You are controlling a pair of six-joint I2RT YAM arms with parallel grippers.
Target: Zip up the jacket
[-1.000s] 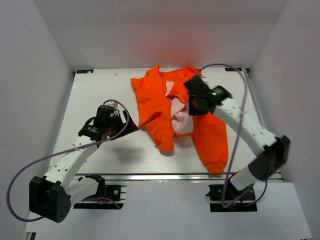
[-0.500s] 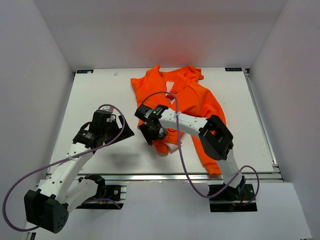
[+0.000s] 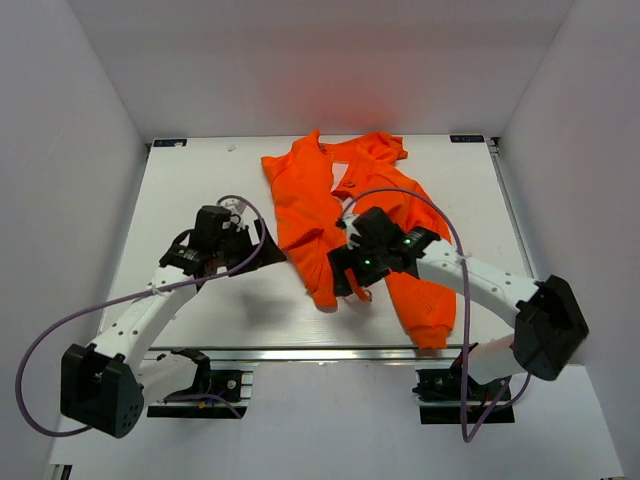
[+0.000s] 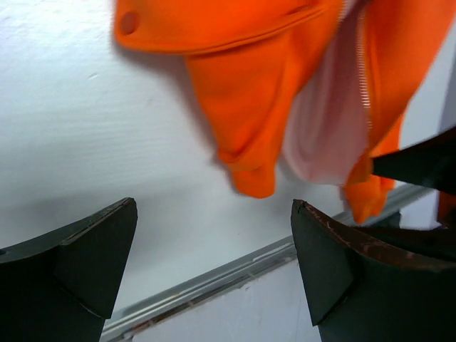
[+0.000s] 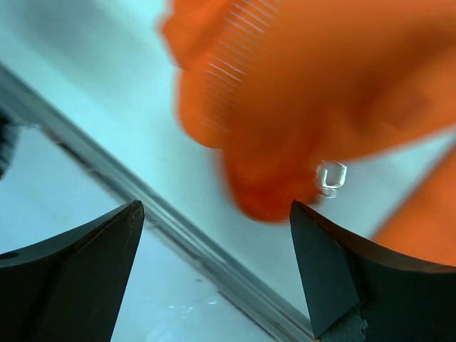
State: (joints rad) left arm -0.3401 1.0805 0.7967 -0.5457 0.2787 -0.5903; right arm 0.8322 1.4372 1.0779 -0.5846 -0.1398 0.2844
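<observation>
The orange jacket [image 3: 308,205] lies crumpled on the white table [image 3: 190,190], collar at the far side and hem towards me. My right gripper [image 3: 347,283] hovers open just over the lower hem. In the right wrist view the hem [image 5: 320,92] is blurred, with zipper teeth [image 5: 228,64] and a clear zipper pull [image 5: 330,178] near the right finger; nothing sits between the jaws of this gripper [image 5: 217,214]. My left gripper [image 3: 262,248] is open beside the jacket's left edge. Its wrist view shows orange fabric [image 4: 242,107], pale lining [image 4: 313,142] and zipper teeth [image 4: 365,71] ahead of the gripper [image 4: 214,214].
A metal rail [image 3: 300,352] runs along the table's near edge, close below the hem; it also shows as the rail [image 5: 178,235] in the right wrist view. White walls [image 3: 80,150] close in the table on three sides. One sleeve [image 3: 432,318] reaches the front right.
My right gripper opened and swept from the jacket's chest down to the hem. The front panel now covers most of the pale lining. The left arm shifted slightly.
</observation>
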